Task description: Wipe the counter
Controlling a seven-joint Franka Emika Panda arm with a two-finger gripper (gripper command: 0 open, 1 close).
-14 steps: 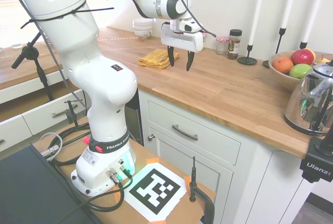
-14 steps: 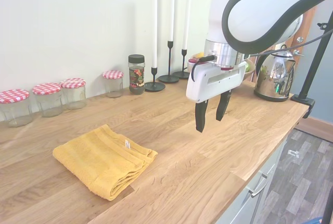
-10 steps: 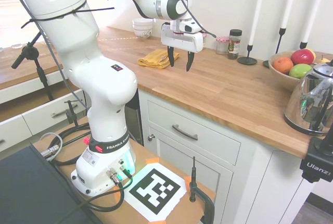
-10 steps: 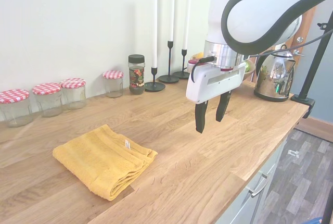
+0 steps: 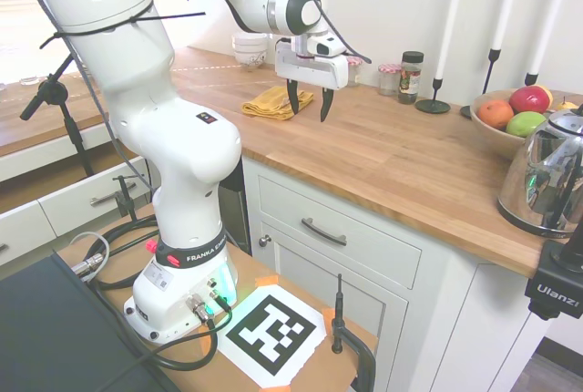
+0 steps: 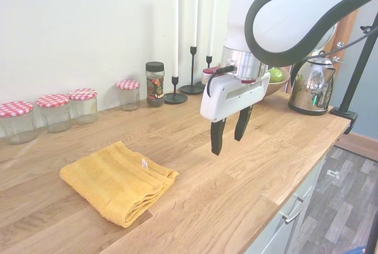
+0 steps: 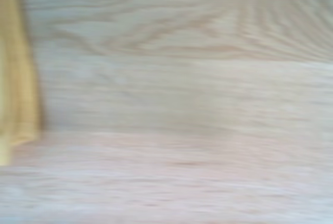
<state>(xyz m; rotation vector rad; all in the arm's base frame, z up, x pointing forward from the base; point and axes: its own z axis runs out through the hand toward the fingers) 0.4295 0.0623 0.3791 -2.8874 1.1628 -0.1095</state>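
The gripper (image 6: 226, 134) hangs empty above the counter (image 6: 236, 177), fingers spread apart, just beside the folded yellow towel (image 6: 118, 181) that lies flat near the counter's front edge. The towel looks soft, light and limp (likely to sag once lifted), so pinching down through its stacked folds near the closest edge seems the surest hold.

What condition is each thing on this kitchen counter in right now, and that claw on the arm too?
Gripper: open, empty, above the counter.
Yellow cloth: folded, lying flat, untouched.
Checked-lid jars: lidded.
Spice jar: capped.
Candles: upright, unlit.
Kettle: upright.
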